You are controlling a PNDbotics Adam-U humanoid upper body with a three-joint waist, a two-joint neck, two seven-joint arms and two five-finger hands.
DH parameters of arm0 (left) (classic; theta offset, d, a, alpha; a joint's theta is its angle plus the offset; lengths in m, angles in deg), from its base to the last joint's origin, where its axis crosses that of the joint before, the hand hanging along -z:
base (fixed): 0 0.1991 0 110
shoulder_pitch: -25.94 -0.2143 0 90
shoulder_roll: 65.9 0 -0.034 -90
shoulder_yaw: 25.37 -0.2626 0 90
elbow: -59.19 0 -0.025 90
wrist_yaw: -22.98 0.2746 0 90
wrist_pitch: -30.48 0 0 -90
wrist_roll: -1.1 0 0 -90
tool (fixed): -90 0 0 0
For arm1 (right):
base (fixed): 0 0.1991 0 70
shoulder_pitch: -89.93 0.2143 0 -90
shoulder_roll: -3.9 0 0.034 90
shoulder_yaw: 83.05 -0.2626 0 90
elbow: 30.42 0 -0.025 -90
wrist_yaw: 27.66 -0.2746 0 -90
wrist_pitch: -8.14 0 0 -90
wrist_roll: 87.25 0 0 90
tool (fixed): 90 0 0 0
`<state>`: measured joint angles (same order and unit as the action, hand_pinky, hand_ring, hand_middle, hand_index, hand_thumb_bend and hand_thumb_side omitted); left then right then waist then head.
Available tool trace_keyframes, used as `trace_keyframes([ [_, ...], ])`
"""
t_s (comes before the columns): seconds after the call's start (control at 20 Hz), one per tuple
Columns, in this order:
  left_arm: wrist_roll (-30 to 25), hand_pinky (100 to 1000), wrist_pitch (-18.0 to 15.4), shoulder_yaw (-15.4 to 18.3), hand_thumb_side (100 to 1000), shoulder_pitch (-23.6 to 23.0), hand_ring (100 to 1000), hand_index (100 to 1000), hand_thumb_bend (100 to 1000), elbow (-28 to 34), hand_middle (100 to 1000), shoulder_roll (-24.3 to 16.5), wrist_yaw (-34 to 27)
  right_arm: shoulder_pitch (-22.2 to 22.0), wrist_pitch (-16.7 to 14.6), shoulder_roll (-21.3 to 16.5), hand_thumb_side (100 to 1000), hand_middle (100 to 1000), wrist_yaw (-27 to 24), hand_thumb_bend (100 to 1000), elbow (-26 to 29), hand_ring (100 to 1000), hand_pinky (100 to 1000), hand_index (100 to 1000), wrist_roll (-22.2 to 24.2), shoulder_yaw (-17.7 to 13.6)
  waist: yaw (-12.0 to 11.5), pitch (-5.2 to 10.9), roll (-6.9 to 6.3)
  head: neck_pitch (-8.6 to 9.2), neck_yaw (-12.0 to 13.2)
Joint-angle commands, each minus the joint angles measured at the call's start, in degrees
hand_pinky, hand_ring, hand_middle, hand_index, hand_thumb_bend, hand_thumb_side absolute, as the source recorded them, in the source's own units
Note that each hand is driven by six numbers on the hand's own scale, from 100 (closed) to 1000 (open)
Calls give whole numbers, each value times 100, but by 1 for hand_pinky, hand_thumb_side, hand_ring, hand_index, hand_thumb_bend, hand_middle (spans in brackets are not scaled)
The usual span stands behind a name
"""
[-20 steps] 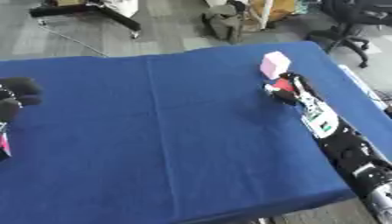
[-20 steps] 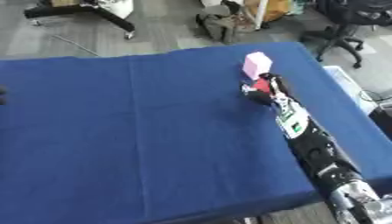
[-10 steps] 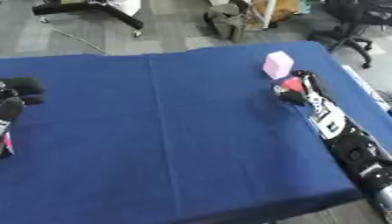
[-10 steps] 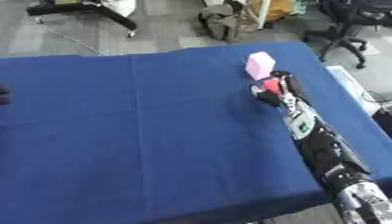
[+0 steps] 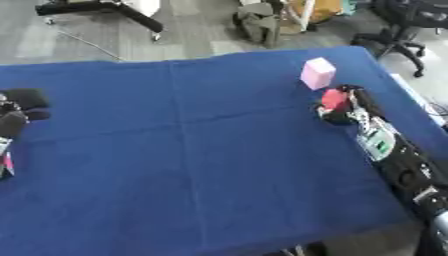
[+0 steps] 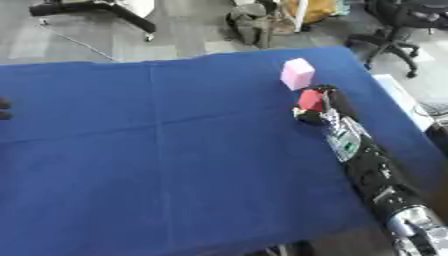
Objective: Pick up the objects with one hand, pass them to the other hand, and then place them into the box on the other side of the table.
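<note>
A small red object (image 5: 333,99) sits in my right hand (image 5: 343,107), whose fingers curl round it, low over the blue table (image 5: 201,150) at its far right. Just beyond it stands a pink block (image 5: 317,73), apart from the hand. My left hand (image 5: 17,111) shows at the left edge of the left eye view, dark and rounded, holding nothing I can make out; in the right eye view only a sliver of it (image 6: 4,107) shows. No box is in view.
A thin pink and white strip (image 5: 5,160) lies at the left edge below my left hand. Beyond the table's far edge are office chairs (image 5: 407,20), a stand's legs (image 5: 96,9) and bags (image 5: 258,22) on the grey floor.
The view has shifted a little. My right hand stays by the pink block with the red object in it; its fingers look closed further round it. The left hand has not moved.
</note>
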<state>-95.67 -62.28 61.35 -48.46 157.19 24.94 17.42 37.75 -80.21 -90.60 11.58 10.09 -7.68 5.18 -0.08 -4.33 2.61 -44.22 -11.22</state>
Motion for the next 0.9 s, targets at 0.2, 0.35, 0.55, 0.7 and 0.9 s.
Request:
trace_keyframes([
  [0.2,-15,754,-6,-5,694,92,739,735,763,89,626,-68,9,30,-29,-125,248,700,-21,100,-13,737,726,786,-159,-58,-16,31,-5,10,-14],
  [0.35,-14,754,-5,-7,694,99,739,735,761,91,626,-68,10,32,9,-135,162,612,-27,100,10,691,686,719,-490,-77,-30,25,0,10,-26],
  [0.55,-12,754,-7,-8,693,106,739,735,761,98,626,-68,10,43,65,-147,100,539,46,100,-14,641,643,660,-839,-67,-55,20,9,10,-40],
  [0.7,-15,750,-7,-9,693,100,740,735,761,99,627,-68,12,37,54,-143,157,543,75,100,-5,654,656,665,-996,-67,-61,22,14,10,-40],
  [0.9,-16,750,-10,-7,693,96,740,735,762,103,627,-65,11,37,-47,-152,434,720,91,319,59,782,747,808,-1023,-47,-60,30,17,10,-42],
])
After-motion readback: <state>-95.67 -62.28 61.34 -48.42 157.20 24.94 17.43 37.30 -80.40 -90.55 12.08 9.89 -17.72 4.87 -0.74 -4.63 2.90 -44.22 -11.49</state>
